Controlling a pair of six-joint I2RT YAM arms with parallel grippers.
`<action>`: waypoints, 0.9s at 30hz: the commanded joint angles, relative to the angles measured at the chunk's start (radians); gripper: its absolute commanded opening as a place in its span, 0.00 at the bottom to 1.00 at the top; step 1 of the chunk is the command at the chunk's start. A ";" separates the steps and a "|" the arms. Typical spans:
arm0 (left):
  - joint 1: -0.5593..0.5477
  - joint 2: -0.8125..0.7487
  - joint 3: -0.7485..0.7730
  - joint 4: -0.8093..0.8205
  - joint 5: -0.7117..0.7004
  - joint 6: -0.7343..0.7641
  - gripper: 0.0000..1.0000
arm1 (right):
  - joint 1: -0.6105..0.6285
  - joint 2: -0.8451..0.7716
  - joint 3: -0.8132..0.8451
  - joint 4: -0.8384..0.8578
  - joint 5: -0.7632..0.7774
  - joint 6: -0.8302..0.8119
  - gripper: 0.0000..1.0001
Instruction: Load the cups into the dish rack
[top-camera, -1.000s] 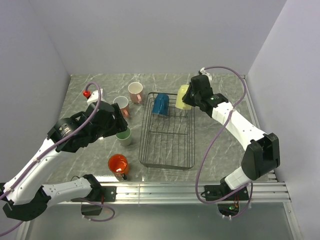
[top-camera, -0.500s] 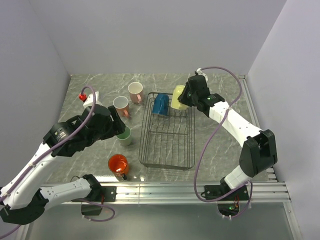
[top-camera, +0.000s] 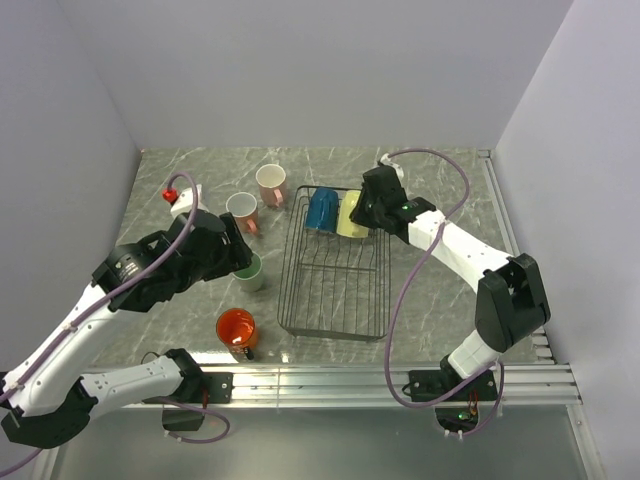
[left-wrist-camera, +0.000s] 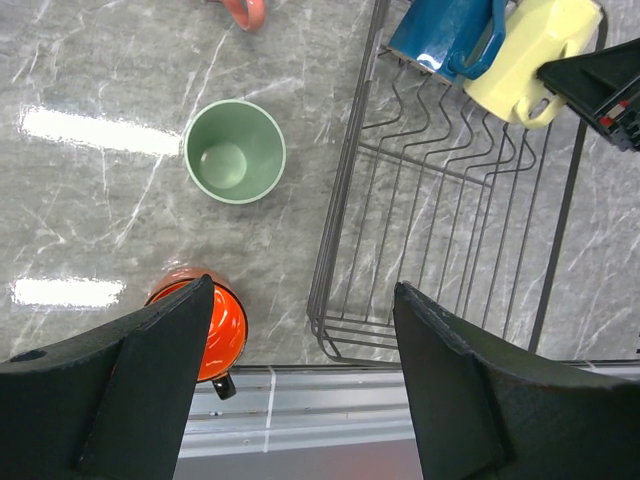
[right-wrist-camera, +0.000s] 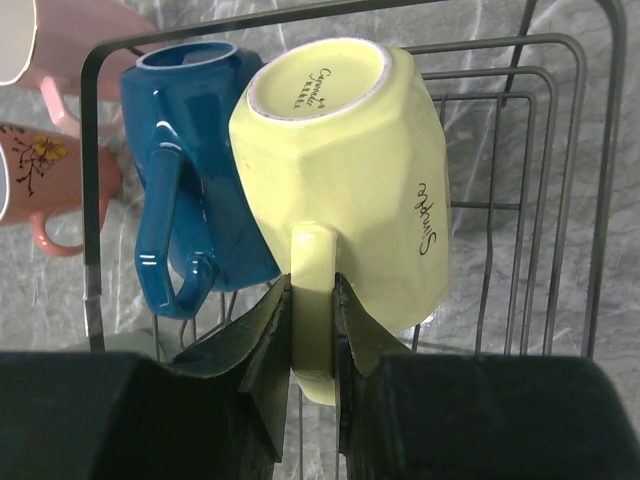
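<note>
The black wire dish rack (top-camera: 284, 270) (left-wrist-camera: 345, 230) lies mid-table. A blue cup (top-camera: 322, 208) (right-wrist-camera: 185, 170) rests upside down at its far end. Beside it is the pale yellow cup (top-camera: 349, 213) (right-wrist-camera: 340, 150), base toward the wrist camera, with my right gripper (top-camera: 366, 214) (right-wrist-camera: 312, 290) shut on its handle. Left of the rack my left gripper (top-camera: 238, 258) (left-wrist-camera: 302, 290) hangs open and empty above the table. The mint green cup (top-camera: 250, 273) (left-wrist-camera: 235, 151) stands upright under it, and the orange cup (top-camera: 236, 328) (left-wrist-camera: 215, 320) stands nearer. Two pink cups (top-camera: 270, 183) (top-camera: 242, 210) stand at the far left of the rack.
The near half of the rack holds only bare prongs. A metal rail (top-camera: 400, 380) (left-wrist-camera: 300, 400) runs along the table's near edge, close to the orange cup. Grey walls close in the table on the left, back and right.
My right gripper has carried the yellow cup leftward and down into the rack, next to the blue cup. The left arm has barely shifted and stays open.
</note>
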 joint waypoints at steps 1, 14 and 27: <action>-0.004 0.006 0.002 0.030 0.000 0.024 0.78 | 0.002 -0.033 0.009 0.064 0.064 -0.002 0.00; -0.004 0.008 -0.016 0.035 0.006 0.034 0.79 | 0.019 0.019 -0.017 0.015 0.023 0.041 0.00; -0.002 0.014 -0.014 0.055 0.016 0.033 0.79 | 0.021 0.062 0.118 -0.146 0.074 0.032 0.76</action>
